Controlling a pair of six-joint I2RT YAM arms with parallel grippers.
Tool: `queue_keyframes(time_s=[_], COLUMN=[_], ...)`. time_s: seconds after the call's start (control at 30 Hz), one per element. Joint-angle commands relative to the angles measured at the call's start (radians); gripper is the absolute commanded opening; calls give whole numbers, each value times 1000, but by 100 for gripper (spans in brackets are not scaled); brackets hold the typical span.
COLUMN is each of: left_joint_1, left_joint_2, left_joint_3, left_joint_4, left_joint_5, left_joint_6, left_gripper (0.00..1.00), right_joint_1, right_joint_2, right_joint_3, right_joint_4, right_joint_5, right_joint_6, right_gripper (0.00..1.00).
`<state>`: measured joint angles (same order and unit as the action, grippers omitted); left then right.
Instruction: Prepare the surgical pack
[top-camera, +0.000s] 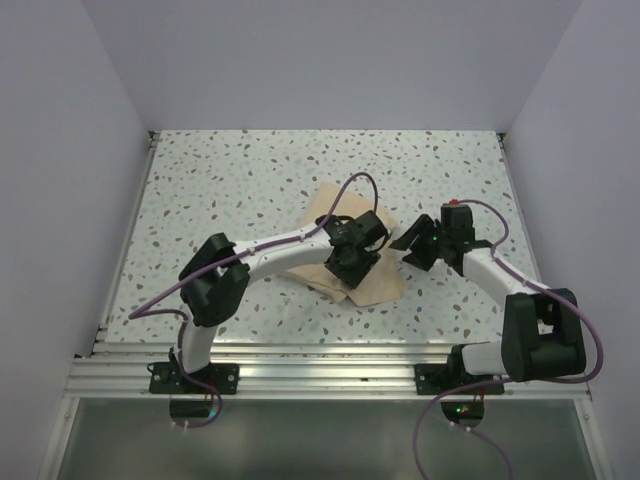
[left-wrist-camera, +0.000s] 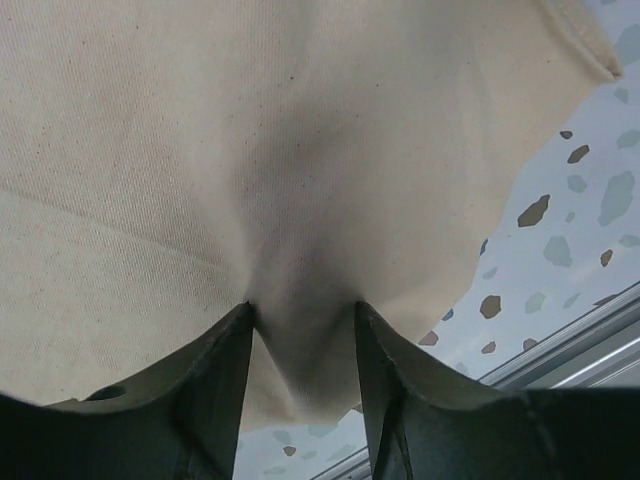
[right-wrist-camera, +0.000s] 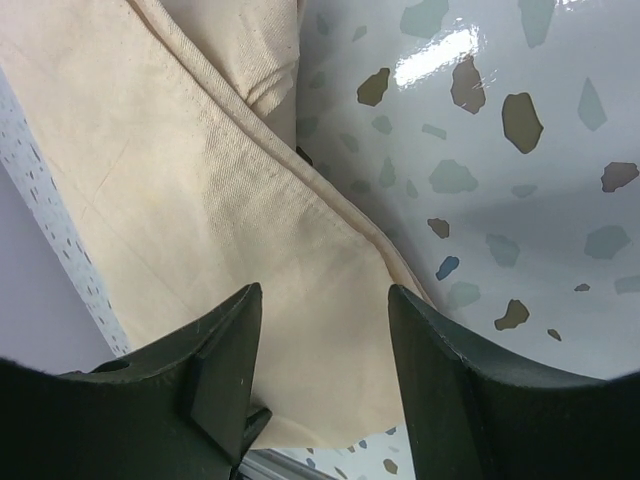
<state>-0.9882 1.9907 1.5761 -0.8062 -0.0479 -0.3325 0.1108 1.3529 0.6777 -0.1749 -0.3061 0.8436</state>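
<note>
The left pincer (left-wrist-camera: 302, 308) is spread on the beige cloth (left-wrist-camera: 300, 150); right pincer (right-wrist-camera: 322, 295) spread over its edge, speckled table (top-camera: 250, 170) beside.

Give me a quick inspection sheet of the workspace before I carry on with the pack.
Surface: speckled table.
Job's things: folded beige cloth mid-table, partly under the left arm.
Clutter: nothing seen.
Claws: left claw open, tips at the cloth; right claw open over the cloth's edge.
Cables: purple cables loop off both arms; one arcs above the cloth.
Surroundings: white walls on three sides; metal rail at the near edge.
</note>
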Motion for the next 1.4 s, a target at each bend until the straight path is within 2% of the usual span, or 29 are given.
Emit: queue_keyframes(time_s=[0.0, 0.03, 0.1, 0.2, 0.3, 0.4, 0.5, 0.57, 0.6, 0.77, 0.87, 1.07, 1.2, 1.37], left_joint_1=[-18, -20, -24, -26, -27, -27, -27, -29, -29, -29, -26, 35, 54, 62], left_joint_2=[-14, -10, 3, 31, 46, 72, 92, 97, 102, 109, 57, 11, 37, 39], left_joint_3=[-31, -30, -33, -36, -60, -76, -90, -94, -97, -96, -76, 145, 292, 329], left_joint_4=[13, 15, 24, 24, 48, 53, 55, 58, 55, 62, 65, -80, -161, -177], left_joint_5=[20, 13, -13, -64, -82, -92, -96, -98, -101, -101, -139, -54, -38, -14], left_joint_6=[-20, -23, -22, -23, -20, -23, -33, -37, -40, -39, -33, -19, -17, -11], left_gripper=[51, 58, 60, 61, 56, 45, 19, 9, 0, 0, 0, 0, 0, 0], right_joint_1=[-2, -3, -3, -3, -3, -3, -3, -3, -5, -3, -3, -2, -2, 42], right_joint_2=[-23, -21, -21, -23, -23, -24, -21, -18, -18, -15, -18, -52, -48, -14], right_joint_3=[-4, -4, -6, -7, -4, 0, 2, 2, 2, -3, -7, -24, -47, -60], right_joint_4=[-15, -15, -15, -15, -20, -24, -26, -25, -25, -17, -18, -9, 9, 60], right_joint_5=[-10, -10, -11, -10, -10, -7, -7, -7, -7, -8, -14, -59, -85, -80], right_joint_6=[-12, -14, -12, -12, -14, -18, -18, -17, -17, -12, -12, 3, 14, 41], right_gripper=[57, 57, 57, 57, 57, 57, 56, 56, 56, 56, 56, 51, 50, 49])
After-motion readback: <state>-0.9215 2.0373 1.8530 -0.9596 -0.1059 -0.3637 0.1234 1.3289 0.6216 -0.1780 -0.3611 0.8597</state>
